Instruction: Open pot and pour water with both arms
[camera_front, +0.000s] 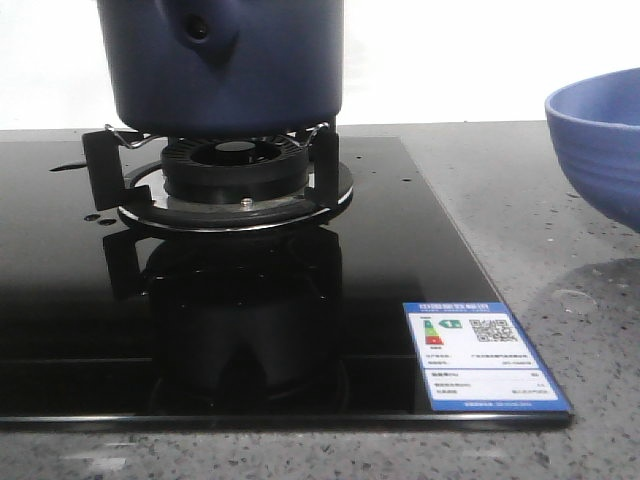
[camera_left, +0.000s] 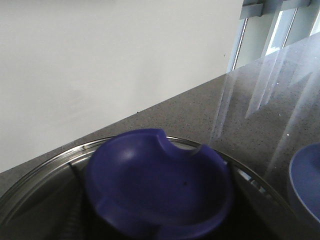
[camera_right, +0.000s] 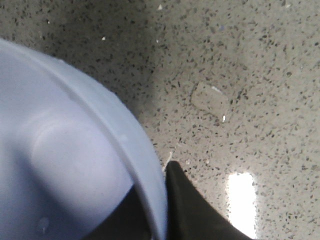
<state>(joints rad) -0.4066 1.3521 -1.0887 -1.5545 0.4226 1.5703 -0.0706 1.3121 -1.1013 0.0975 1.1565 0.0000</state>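
Note:
The dark navy pot (camera_front: 225, 60) stands on the burner grate (camera_front: 235, 175) of the black stove; its stubby knob with a round hole (camera_front: 200, 28) faces me and its top is cut off. The left wrist view is filled by a glass lid (camera_left: 40, 175) with a dark blue dished knob (camera_left: 160, 185), seen very close. No left fingers show clearly. My right gripper (camera_right: 156, 210) is shut on the rim of the light blue bowl (camera_right: 60, 160), one black finger (camera_right: 192, 212) outside and one inside. The bowl also shows at the right edge of the front view (camera_front: 600, 140).
A white energy label (camera_front: 485, 352) sits at the glass stove top's front right corner. Speckled grey counter (camera_front: 540, 220) lies right of the stove, with a white wall behind. The bowl's edge shows in the left wrist view (camera_left: 310, 185).

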